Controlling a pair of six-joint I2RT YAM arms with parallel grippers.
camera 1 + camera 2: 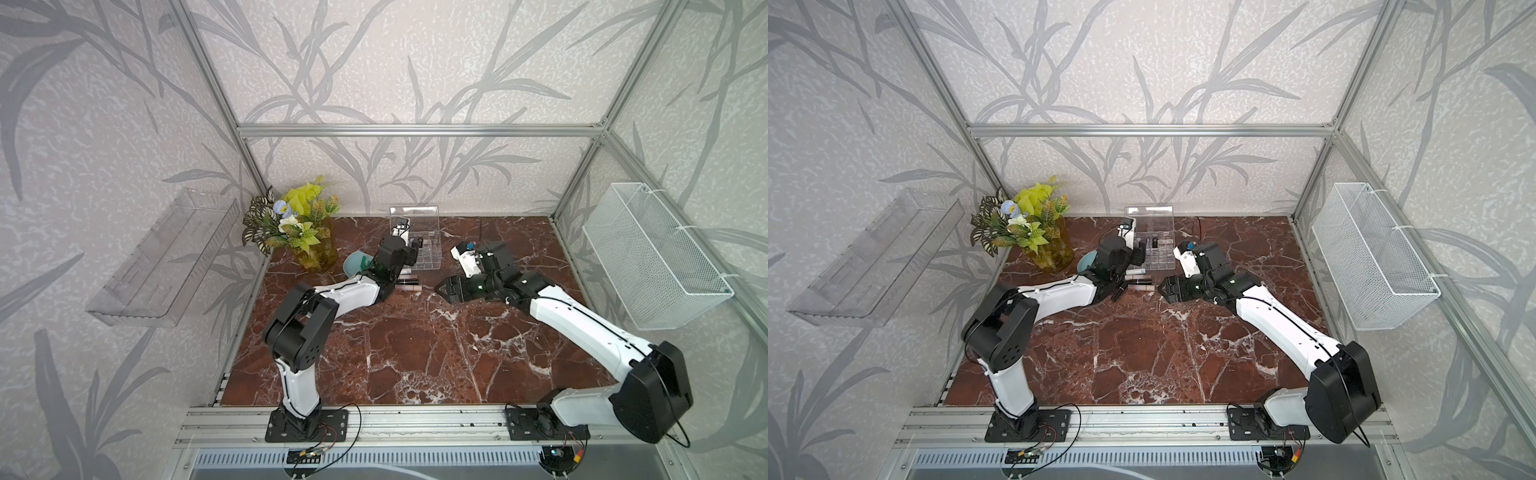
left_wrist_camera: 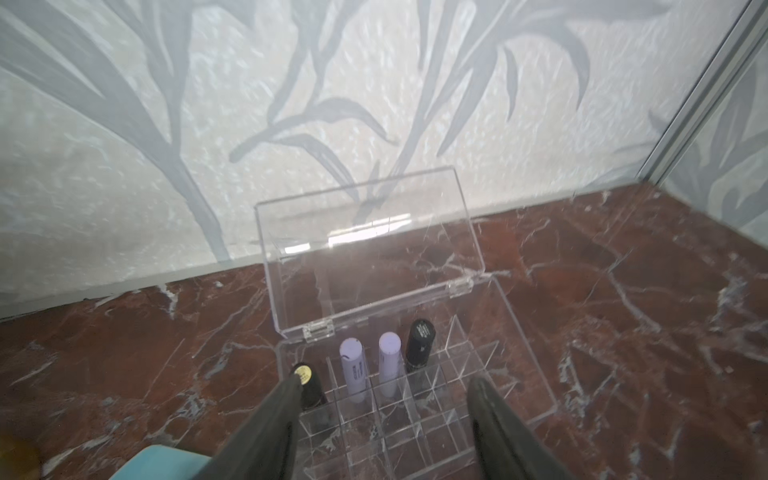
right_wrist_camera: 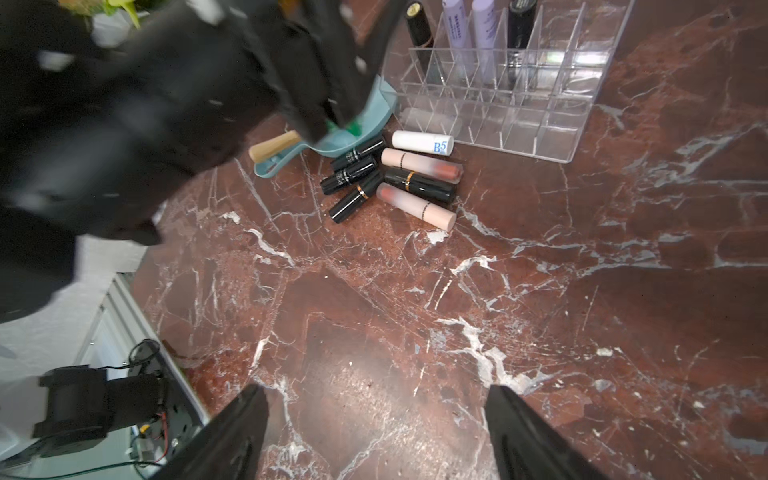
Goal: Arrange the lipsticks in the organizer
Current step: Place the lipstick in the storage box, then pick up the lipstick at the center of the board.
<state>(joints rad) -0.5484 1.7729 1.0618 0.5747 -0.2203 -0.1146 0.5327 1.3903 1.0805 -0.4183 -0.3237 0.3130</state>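
Lipsticks [image 3: 395,178] are laid ahead of the right tool [image 3: 376,390], beside the organizer [image 3: 540,137]. It and the left tool [image 2: 386,384] are spread apart, empty. Probably light and slippery, they are best gripped across the middle.

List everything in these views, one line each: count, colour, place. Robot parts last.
organizer: one, clear, lid open, far side of table
standing lipsticks: four, two black and two lilac, upright in organizer cells
loose lipsticks: seven seen, four black, two pink-beige, one white, lying in front of the organizer
scoop: one, teal, beside the loose lipsticks, partly hidden by the left arm
toy rake: one, green with wooden handle, on the scoop
plant: one, green in yellow vase, far table corner
wall tray: one, clear, side wall
wire basket: one, white, opposite wall
table: one, red-brown marble
left gripper: black, open, over organizer
right gripper: black, open, over bare table
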